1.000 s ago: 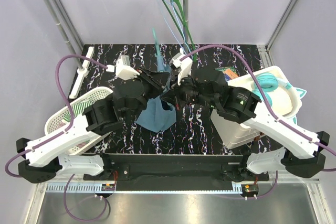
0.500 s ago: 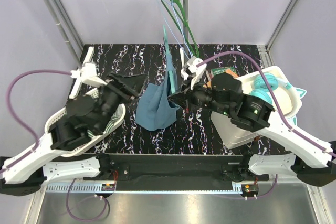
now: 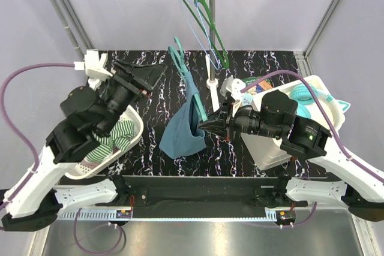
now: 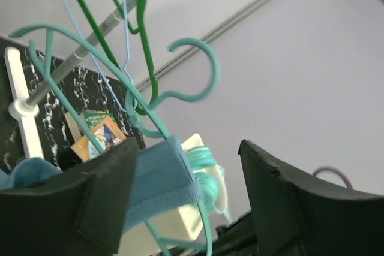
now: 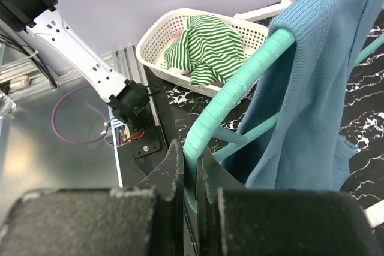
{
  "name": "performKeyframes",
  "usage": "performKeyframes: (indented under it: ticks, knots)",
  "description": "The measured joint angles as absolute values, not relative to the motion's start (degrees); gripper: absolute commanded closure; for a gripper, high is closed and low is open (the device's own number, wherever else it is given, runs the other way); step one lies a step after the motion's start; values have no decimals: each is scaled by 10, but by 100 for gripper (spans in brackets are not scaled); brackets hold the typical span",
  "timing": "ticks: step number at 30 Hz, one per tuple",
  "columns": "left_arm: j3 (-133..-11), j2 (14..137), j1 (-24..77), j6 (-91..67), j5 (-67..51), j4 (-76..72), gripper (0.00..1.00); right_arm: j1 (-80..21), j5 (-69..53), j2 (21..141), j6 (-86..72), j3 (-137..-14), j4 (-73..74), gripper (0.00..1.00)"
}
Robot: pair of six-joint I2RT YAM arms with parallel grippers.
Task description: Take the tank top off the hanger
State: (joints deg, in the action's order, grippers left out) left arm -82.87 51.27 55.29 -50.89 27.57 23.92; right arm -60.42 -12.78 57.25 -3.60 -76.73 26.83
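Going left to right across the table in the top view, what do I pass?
White basket holding striped cloth → blue tank top → right gripper → white tub.

I see the blue tank top [image 5: 312,82] draped over one arm of the teal hanger [image 5: 240,82], sagging in a loose pouch just beyond my right gripper [image 5: 192,157], which pinches the tilted hanger's lower end.

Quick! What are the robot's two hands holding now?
Left gripper: open, holding nothing.
Right gripper: shut on the teal plastic hanger carrying the blue knit tank top.
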Motion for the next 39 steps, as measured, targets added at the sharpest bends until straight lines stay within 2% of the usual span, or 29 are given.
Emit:
performKeyframes:
  ticks: [6,10,13,17,29,32,35,36,37,39]
  knots:
    - [-812,545,486,-659,195,248,33,-604,-139,557,-26,-756,262,100]
    - [-811,559,467,-706,163,244,34,-604,-143,540,-27,-735,249,100]
    - [-811,567,461,-724,148,243,41,-604,-147,533,-30,-723,246,100]
    - [-802,568,448,-767,141,245,44,-604,-165,532,-36,-717,241,100]
    - [-797,609,387,-829,145,280,41,-604,-201,530,-50,-712,233,100]
    - [-817,634,374,-830,143,279,48,-604,-210,530,-55,-711,233,100]
    - [-830,650,369,-828,142,278,60,-604,-218,530,-60,-710,232,100]
    - [-832,653,368,-826,142,277,66,-604,-220,530,-61,-710,229,100]
    - [-832,654,366,-826,141,278,79,-604,-221,530,-63,-710,226,100]
    - [-832,655,364,-827,138,278,86,-604,-221,530,-65,-710,221,100]
